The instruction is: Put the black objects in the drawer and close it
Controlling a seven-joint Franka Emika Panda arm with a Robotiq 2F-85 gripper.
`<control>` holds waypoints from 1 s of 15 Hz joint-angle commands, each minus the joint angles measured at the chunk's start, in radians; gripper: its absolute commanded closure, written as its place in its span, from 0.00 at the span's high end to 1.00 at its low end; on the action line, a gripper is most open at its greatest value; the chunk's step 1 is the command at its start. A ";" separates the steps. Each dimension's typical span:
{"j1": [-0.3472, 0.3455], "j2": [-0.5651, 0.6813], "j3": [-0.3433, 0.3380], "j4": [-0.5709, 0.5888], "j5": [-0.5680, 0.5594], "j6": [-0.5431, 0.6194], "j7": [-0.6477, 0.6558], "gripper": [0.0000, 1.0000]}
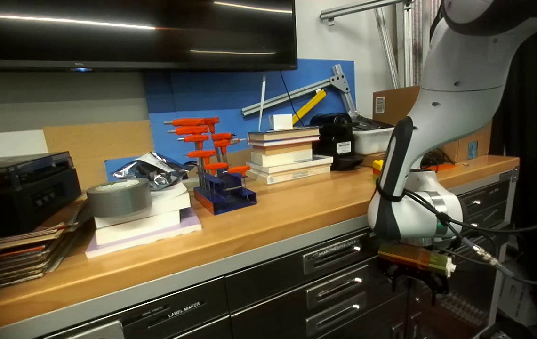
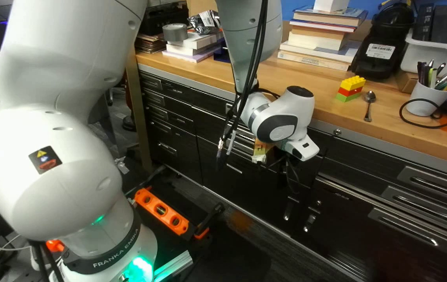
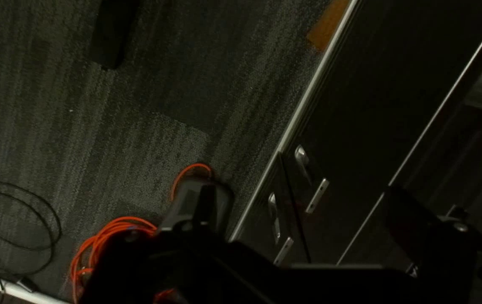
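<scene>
Gripper (image 3: 300, 194) with fingers (image 3: 205, 204) wide apart, coiled orange cable (image 3: 105, 230) below, which we see in the wrist view alone, dark drawers (image 1: 268, 278) under the wooden worktop (image 1: 277, 209) in both exterior views, the task's own we cannot tell, spoon (image 2: 370, 96), then TCL television (image 1: 132, 42), each in a single exterior view

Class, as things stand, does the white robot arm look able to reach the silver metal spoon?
Probably yes, once raised: its open black gripper hangs lower than the brown wooden worktop, but nothing lies over the spoon.
</scene>
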 commanded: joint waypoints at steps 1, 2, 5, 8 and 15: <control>-0.015 0.051 0.023 0.088 0.031 0.045 -0.035 1.00; -0.012 0.047 0.018 0.077 0.030 0.046 -0.038 1.00; 0.038 -0.004 -0.031 0.002 0.013 0.029 -0.014 1.00; 0.129 -0.074 -0.113 -0.069 -0.022 -0.007 0.028 1.00; 0.354 -0.320 -0.297 -0.246 -0.261 -0.224 0.215 1.00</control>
